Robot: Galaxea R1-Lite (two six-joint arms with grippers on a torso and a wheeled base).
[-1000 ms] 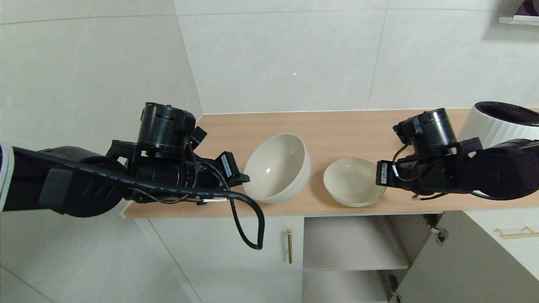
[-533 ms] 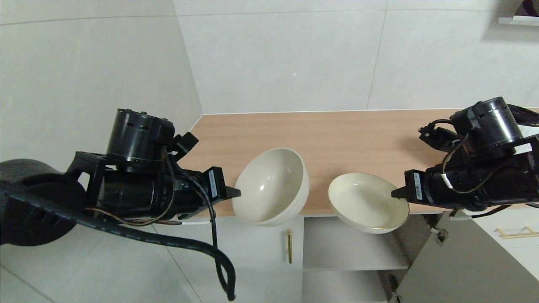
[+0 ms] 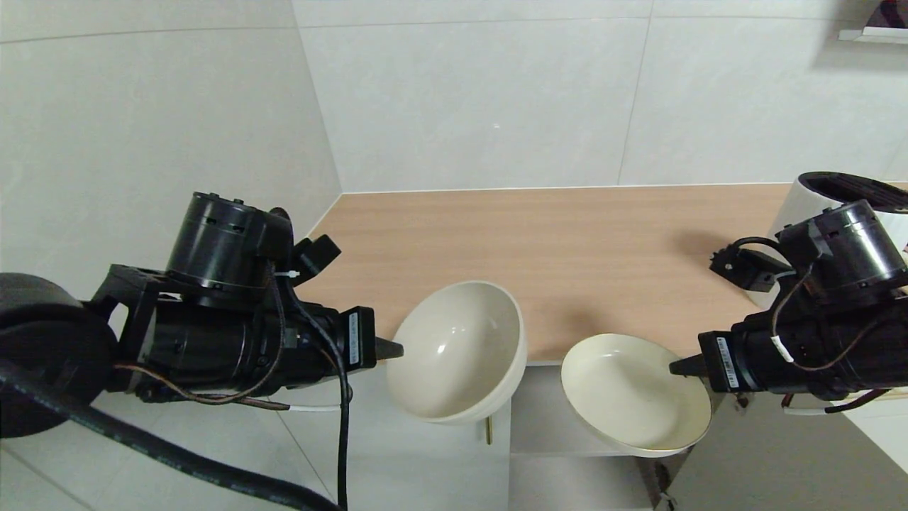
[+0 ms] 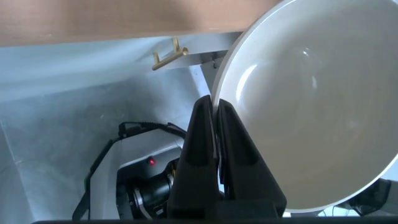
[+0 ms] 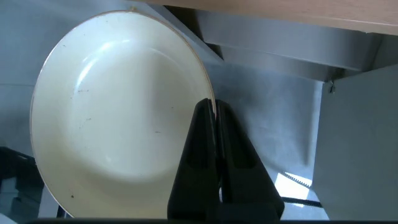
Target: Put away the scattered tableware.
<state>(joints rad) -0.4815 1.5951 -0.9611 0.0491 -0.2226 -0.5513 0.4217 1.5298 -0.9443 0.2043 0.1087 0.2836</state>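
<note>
— Holding anything, head view?
— Yes: left claw [image 3: 392, 348] pinches the rim of a deep cream ceramic bowl [image 3: 454, 355], right claw [image 3: 674, 366] the rim of a shallow cream ceramic dish [image 3: 635, 394]; both hang at the front edge of the wooden bench [image 3: 567, 241].
— Wrist views?
— Each claw nearly closed on its rim.

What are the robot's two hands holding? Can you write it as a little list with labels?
left gripper: shut on the rim of the deep bowl
right gripper: shut on the rim of the shallow bowl
bowls: held in the air by the wooden counter's front edge
below: open cupboard
</note>
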